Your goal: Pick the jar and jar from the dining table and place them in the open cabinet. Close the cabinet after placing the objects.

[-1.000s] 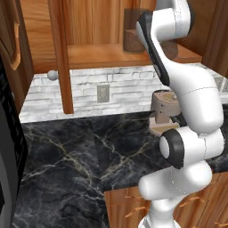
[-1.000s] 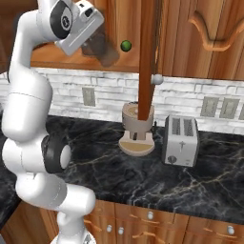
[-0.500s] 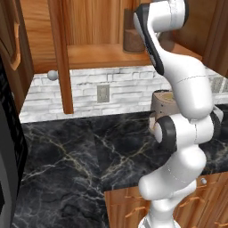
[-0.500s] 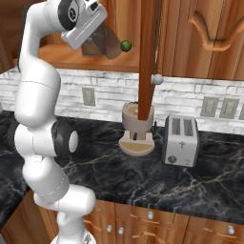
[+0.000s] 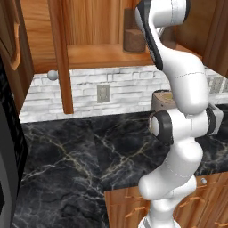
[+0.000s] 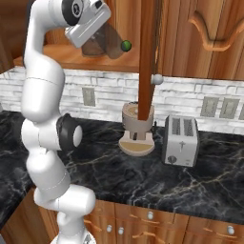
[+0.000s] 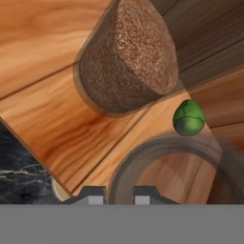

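My gripper (image 7: 117, 193) is up inside the open wooden cabinet (image 5: 102, 55), shut on the wall of a see-through, smoky glass jar (image 7: 167, 164) whose round rim shows close in the hand view. In the right base view this held jar (image 6: 107, 42) hangs under the gripper (image 6: 100, 38), just above the shelf. A second jar (image 7: 126, 55), brown with a speckled top, stands on the shelf boards beyond it. In the left base view a brown jar (image 5: 133, 39) shows on the shelf beside my wrist; I cannot tell which of the two it is. The dining table is out of view.
Two cabinet doors stand open edge-on, one (image 5: 59, 58) at the left and one (image 6: 147, 57) with a round knob (image 6: 156, 79). A small green ball (image 7: 189, 117) lies by the jars. On the black marble counter (image 6: 143, 183) stand a round appliance (image 6: 137, 128) and a toaster (image 6: 180, 140).
The arm has drawn more upright and carried the hand with the jar a little to the right, deeper over the shelf. The cabinet doors and counter things have not moved.
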Controlling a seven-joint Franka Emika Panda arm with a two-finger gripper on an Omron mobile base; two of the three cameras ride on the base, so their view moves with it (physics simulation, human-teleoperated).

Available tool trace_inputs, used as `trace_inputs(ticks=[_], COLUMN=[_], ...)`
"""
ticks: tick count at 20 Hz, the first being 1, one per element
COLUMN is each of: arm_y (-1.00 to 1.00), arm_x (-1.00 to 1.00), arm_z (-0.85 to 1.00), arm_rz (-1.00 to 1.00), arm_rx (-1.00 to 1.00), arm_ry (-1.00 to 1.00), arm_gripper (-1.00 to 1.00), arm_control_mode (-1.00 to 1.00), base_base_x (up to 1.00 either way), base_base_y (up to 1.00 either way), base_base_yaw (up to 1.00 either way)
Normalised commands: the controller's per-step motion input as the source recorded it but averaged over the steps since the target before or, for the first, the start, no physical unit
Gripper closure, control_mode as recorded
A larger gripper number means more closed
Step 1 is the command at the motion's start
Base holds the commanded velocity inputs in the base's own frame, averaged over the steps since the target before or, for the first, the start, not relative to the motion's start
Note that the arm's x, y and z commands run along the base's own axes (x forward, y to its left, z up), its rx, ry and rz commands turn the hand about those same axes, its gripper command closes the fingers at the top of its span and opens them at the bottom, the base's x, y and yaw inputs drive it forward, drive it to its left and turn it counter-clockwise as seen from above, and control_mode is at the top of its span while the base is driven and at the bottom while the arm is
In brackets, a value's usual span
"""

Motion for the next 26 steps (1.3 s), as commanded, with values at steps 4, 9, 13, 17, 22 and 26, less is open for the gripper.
trace_inputs(ticks=[4,9,13,17,22,26], arm_y=[-0.02,-0.01,-0.01,0.0,0.0,-0.06], arm_x=[0.0,0.0,0.0,0.0,0.01,0.04], arm_z=[-0.04,-0.23,-0.39,-0.2,-0.05,0.17], arm_rz=[0.0,0.0,0.0,0.0,0.03,0.01], arm_rx=[0.0,0.01,0.0,0.0,0.0,-0.03], arm_ry=[0.01,0.0,0.02,0.0,-0.1,-0.18], arm_gripper=[1.0,1.0,1.0,1.0,-1.0,-1.0], arm_control_mode=[-1.0,-1.0,-1.0,-1.0,-1.0,-1.0], base_base_x=[0.0,0.0,0.0,0.0,0.0,0.0], base_base_y=[0.0,0.0,0.0,0.0,0.0,0.0], base_base_yaw=[0.0,0.0,0.0,0.0,0.0,0.0])
